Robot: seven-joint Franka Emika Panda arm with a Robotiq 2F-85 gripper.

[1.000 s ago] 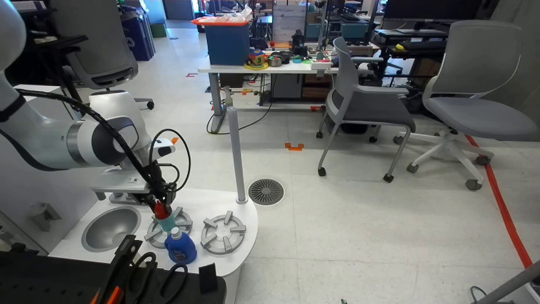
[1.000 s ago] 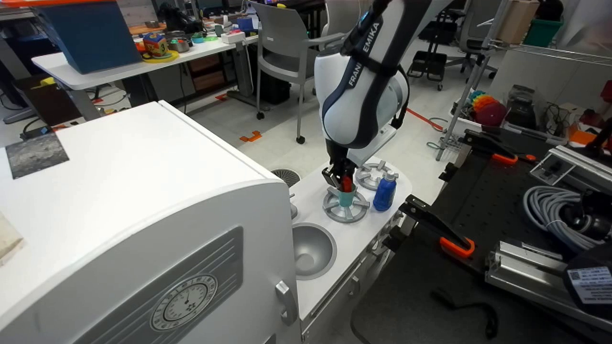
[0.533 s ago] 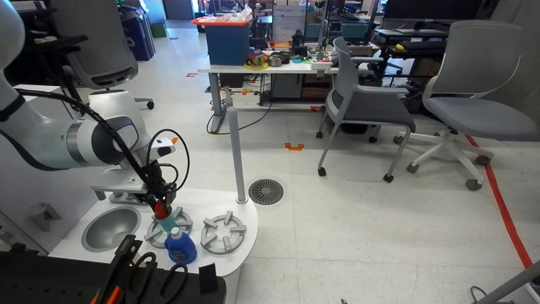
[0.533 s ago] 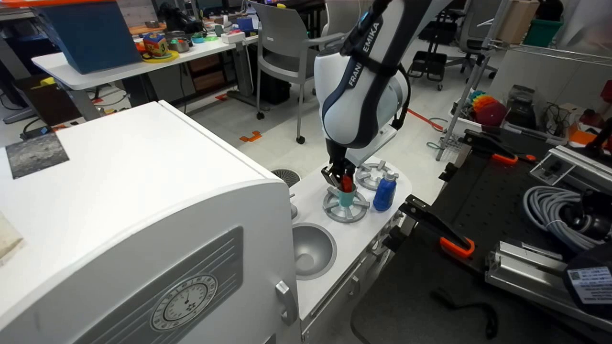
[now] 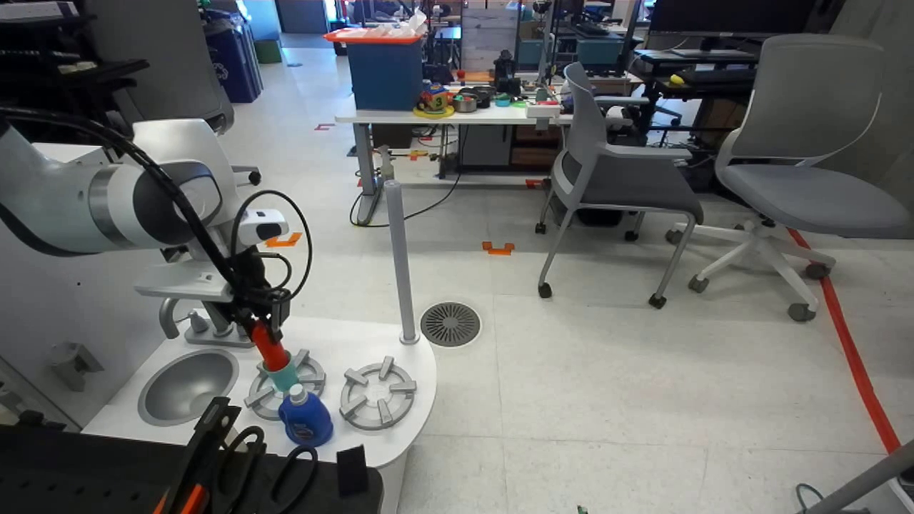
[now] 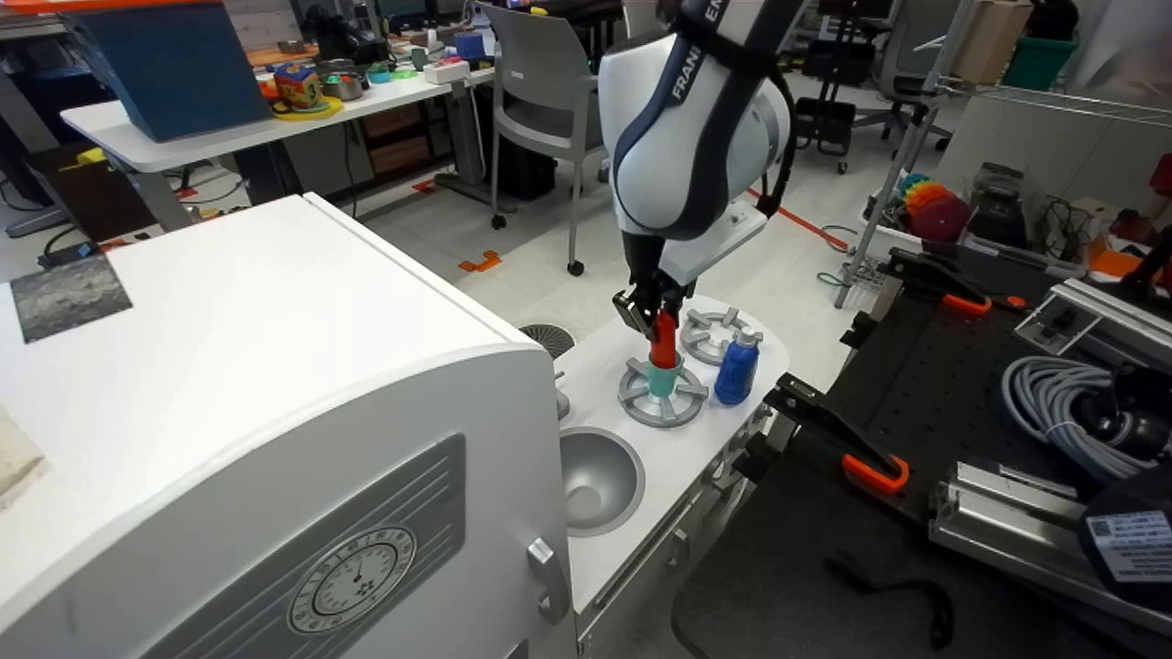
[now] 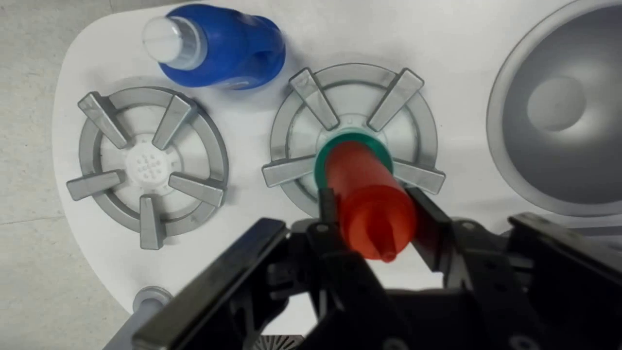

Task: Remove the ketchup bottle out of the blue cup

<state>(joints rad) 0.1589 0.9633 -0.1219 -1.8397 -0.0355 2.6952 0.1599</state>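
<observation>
The ketchup bottle [image 5: 270, 351], red-orange, leans slightly and stands well above the blue cup's rim in both exterior views [image 6: 664, 342]. Its lower end is still inside the cup or at its mouth; the very bottom is hidden. The small teal blue cup [image 5: 284, 377] stands upright on a grey toy burner, also in an exterior view [image 6: 662, 381]. In the wrist view the cup's rim [image 7: 319, 167] surrounds the base of the bottle [image 7: 357, 170]. My gripper [image 7: 371, 206] is shut on the bottle's upper part, with a black finger on each side and the nozzle pointing toward the camera.
A dark blue bottle with a white cap [image 7: 233, 48] stands beside the cup's burner [image 7: 427, 124]. A second burner [image 7: 218, 146] lies farther along the white counter. A round grey sink [image 7: 498, 141] is on the opposite side. A grey post [image 5: 400, 260] rises at the counter's edge.
My gripper has moved up with the bottle. Much more of the bottle now shows above the cup. The cup stays in place on the burner.
</observation>
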